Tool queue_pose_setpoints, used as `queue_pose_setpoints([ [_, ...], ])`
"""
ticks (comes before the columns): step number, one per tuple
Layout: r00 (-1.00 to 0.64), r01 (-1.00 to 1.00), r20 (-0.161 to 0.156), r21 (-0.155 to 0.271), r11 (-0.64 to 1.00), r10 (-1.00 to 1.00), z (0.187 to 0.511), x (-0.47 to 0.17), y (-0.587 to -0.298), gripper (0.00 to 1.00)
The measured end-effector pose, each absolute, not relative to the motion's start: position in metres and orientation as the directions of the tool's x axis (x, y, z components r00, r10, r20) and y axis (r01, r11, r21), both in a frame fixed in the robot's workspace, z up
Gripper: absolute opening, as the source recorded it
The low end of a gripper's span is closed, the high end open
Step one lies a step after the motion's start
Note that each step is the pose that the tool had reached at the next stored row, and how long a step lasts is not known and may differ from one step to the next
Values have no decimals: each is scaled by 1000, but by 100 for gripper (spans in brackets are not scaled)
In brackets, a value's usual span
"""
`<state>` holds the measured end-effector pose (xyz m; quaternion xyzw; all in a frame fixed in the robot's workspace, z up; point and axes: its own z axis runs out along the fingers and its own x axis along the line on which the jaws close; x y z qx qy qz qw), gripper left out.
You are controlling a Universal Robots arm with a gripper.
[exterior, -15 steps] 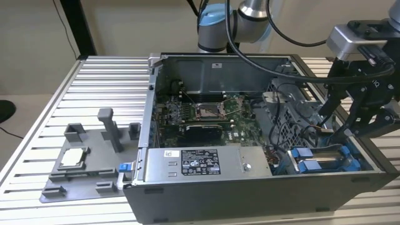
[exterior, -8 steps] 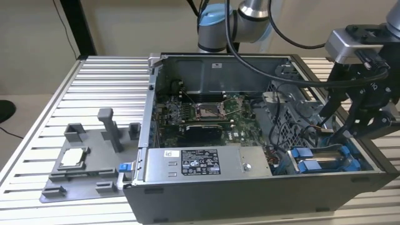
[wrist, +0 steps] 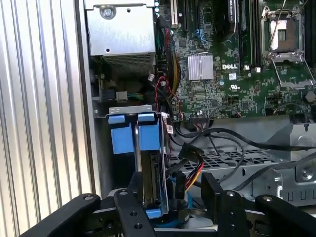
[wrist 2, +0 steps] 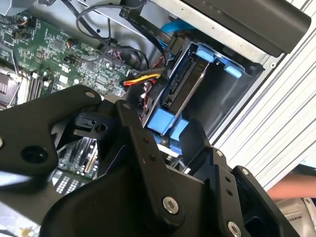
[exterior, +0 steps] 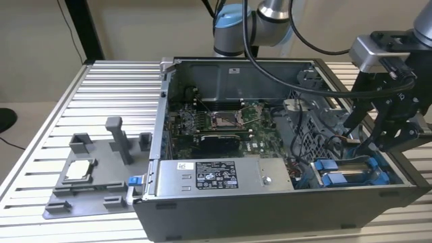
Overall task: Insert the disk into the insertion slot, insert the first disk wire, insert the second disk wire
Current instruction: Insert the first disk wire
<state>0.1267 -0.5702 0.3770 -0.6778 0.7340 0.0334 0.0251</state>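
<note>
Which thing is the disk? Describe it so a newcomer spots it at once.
Find the open computer case on the ribbed table, then its corner at the exterior view's right, past the grey power-supply box. There the disk stands on edge in the insertion slot, the only silver drive framed in bright blue plastic.

From where I stand, I take the open computer case [exterior: 270, 215] as the dial on the slatted table [exterior: 115, 86]. The fixture tray [exterior: 101, 202] lies at nine o'clock and the arm's base [exterior: 233, 30] stands at twelve. Inside, the power-supply box [exterior: 216, 174] sits at six, with the motherboard [exterior: 216, 121] behind it. The disk [wrist: 150, 173] (standing on edge) is in the insertion slot [wrist 2: 222, 98] at four, with the gripper [exterior: 378, 144] above.
</note>
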Motion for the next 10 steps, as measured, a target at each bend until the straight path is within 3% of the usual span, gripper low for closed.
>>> queue_pose_setpoints([
  [10, -80, -997, -107, 16, 79, -991, 363, 130, -570, 100],
])
